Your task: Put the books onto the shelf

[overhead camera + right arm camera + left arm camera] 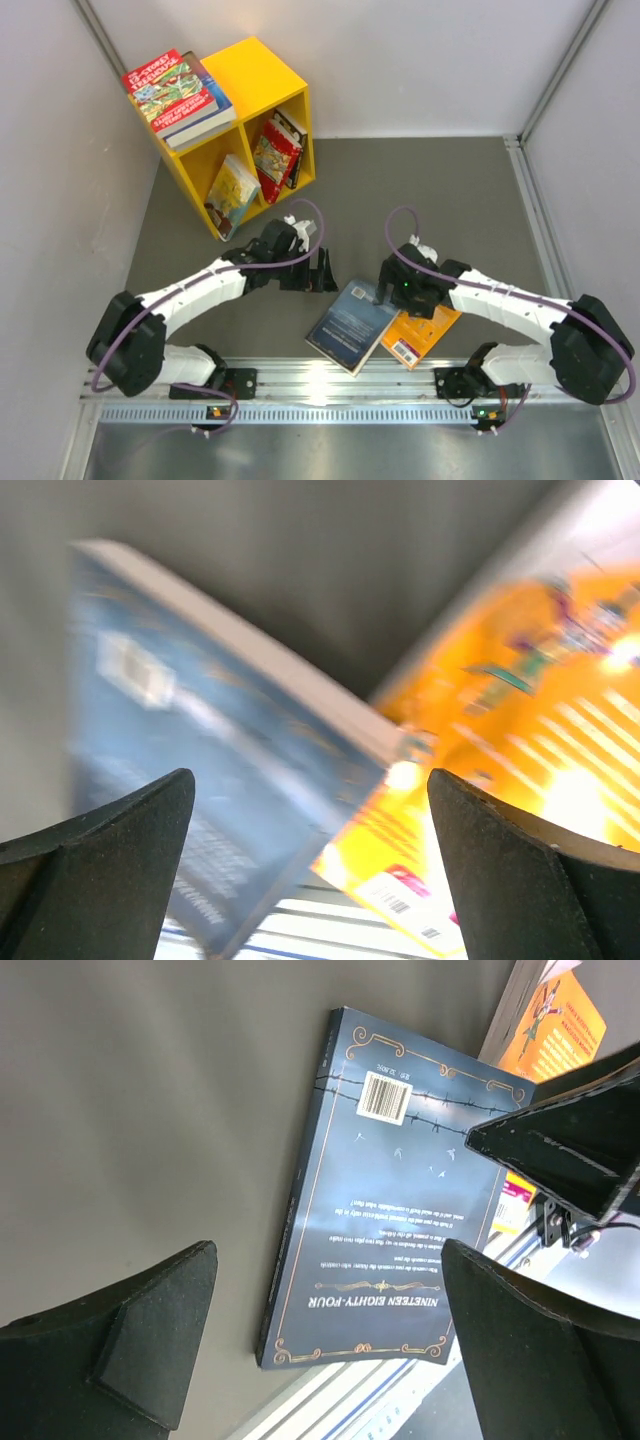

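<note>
At 6 o'clock on the table [430, 200]: dark blue book [352, 325], flat, back cover up, barcode showing.
Title on it: wrist view reads "Nineteen Eighty-Four" [390, 1200].
Orange book [422, 335]: flat at 3 o'clock of the dark blue one, touching it; its left edge appears to lie under the blue cover.
Shelf [260, 75]: yellow, at 10 o'clock on the table, against the left wall, well apart from both loose books.
Shelf top: stack of books [178, 95], red cartoon cover uppermost.
Left compartment: one yellow-covered book [232, 190], leaning.
Right compartment: red-covered books [278, 150], upright to tilted; I cannot tell the count.
My left gripper [322, 272]: at 10 o'clock of the dark blue book, over bare table; jaws wide apart, nothing between them.
My right gripper [392, 290]: over the line where blue [200, 730] and orange [540, 760] meet; jaws wide apart, holding nothing.
Contact with either cover: I cannot tell; my right wrist view is blurred.
</note>
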Robot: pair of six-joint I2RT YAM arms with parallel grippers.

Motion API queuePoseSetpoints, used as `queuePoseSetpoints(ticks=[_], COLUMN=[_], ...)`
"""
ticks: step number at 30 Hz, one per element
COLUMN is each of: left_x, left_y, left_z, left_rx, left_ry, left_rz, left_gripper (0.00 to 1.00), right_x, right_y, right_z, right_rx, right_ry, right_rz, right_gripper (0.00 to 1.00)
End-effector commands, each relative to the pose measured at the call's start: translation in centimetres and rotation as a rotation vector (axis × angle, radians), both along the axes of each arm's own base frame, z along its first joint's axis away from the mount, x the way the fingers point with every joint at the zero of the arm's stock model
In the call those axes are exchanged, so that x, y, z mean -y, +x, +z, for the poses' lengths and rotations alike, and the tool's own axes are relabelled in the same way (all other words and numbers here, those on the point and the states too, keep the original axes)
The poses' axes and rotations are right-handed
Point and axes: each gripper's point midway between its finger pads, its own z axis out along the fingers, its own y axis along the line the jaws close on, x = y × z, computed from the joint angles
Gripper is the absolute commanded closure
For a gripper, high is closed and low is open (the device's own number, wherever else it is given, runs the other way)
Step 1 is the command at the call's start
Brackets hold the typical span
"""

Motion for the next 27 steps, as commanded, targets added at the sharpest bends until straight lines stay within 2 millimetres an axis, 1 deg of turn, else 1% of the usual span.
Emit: queuePoseSetpoints(ticks=[1,2,3,5,6,7,8,9,10,11,12,13,14,15,16,17,18,20,21,22,23,24,25,26,27], left_x=[1.9,2.1,2.1,2.6,2.6,2.8,3.1,3.1,3.6,4.0,4.0,4.1,4.9,4.9,5.1,5.3,5.4,5.6,5.7,5.7,5.6,5.7,5.7,5.6,5.7], left_y=[0.5,0.3,0.0,-0.5,-0.8,-1.0,-1.5,-2.0,-2.2,-2.6,-3.6,-4.1,-3.9,-4.4,-4.7,-4.9,-5.0,-5.2,-5.3,-5.4,-5.6,-5.5,-5.5,-5.7,-5.6], left_z=[0.4,0.1,-0.8,-1.3,-2.0,-2.2,-2.6,-3.4,-3.4,-3.6,-4.6,-4.9,-4.6,-5.3,-5.5,-5.8,-5.8,-5.8,-5.8,-5.7,-5.8,-5.7,-5.7,-5.8,-5.6], left_rx=[0.027,0.013,-0.014,-0.038,-0.057,-0.065,-0.072,-0.092,-0.096,-0.106,-0.152,-0.192,-0.171,-0.195,-0.212,-0.220,-0.225,-0.239,-0.231,-0.237,-0.241,-0.240,-0.241,-0.244,-0.238], left_ry=[-0.085,-0.093,-0.085,-0.091,-0.082,-0.081,-0.078,-0.067,-0.086,-0.099,-0.106,-0.118,-0.158,-0.156,-0.160,-0.162,-0.167,-0.185,-0.199,-0.210,-0.217,-0.223,-0.225,-0.224,-0.230], left_rz=[-0.050,-0.058,-0.061,-0.077,-0.083,-0.088,-0.104,-0.110,-0.112,-0.121,-0.135,-0.119,-0.128,-0.129,-0.128,-0.135,-0.135,-0.134,-0.135,-0.129,-0.130,-0.130,-0.125,-0.123,-0.122], left_gripper=[0.01,0.01,0.01,0.01,0.02,0.02,0.01,0.01,0.01,0.01,0.02,0.01,0.02,0.02,0.02,0.02,0.02,0.02,0.02,0.02,0.02,0.02,0.02,0.02,0.02], right_x=[1.5,1.8,2.0,1.8,1.8,1.7,1.3,1.1,0.7,-0.8,-1.0,-1.5,-2.1,-2.6,-2.7,-2.8,-3.3,-3.6,-3.5,-3.6,-3.5,-3.6,-3.7,-3.7,-3.8], right_y=[-0.4,-0.6,-0.9,-0.9,-1.1,-1.2,-0.8,-0.9,-0.9,0.2,-0.1,-0.2,0.0,0.1,0.2,0.0,0.2,0.3,0.1,0.3,0.2,0.2,0.3,0.3,0.3], right_z=[-0.3,-0.6,-1.0,-1.5,-1.8,-1.9,-1.7,-1.9,-1.9,-1.3,-1.9,-2.1,-2.1,-2.3,-2.5,-2.7,-2.4,-2.1,-2.5,-2.1,-2.3,-2.1,-1.5,-1.5,-1.2], right_rx=[-0.002,-0.013,-0.025,-0.035,-0.045,-0.051,-0.036,-0.035,-0.033,0.011,0.007,0.002,0.014,0.020,0.022,0.024,0.046,0.068,0.070,0.086,0.088,0.096,0.111,0.118,0.126], right_ry=[-0.029,-0.043,-0.054,-0.049,-0.050,-0.042,-0.020,-0.006,0.022,0.098,0.118,0.143,0.170,0.189,0.193,0.201,0.227,0.262,0.269,0.287,0.292,0.302,0.320,0.324,0.333], right_rz=[-0.092,-0.096,-0.093,-0.087,-0.094,-0.093,-0.092,-0.098,-0.098,-0.100,-0.099,-0.096,-0.096,-0.099,-0.105,-0.101,-0.096,-0.098,-0.101,-0.104,-0.106,-0.104,-0.102,-0.095,-0.088], right_gripper=[0.00,0.00,0.00,0.00,0.00,0.00,0.00,0.00,0.00,0.00,0.00,0.00,0.00,0.00,0.00,0.04,0.07,0.14,0.20,0.25,0.30,0.39,0.45,0.51,0.61])
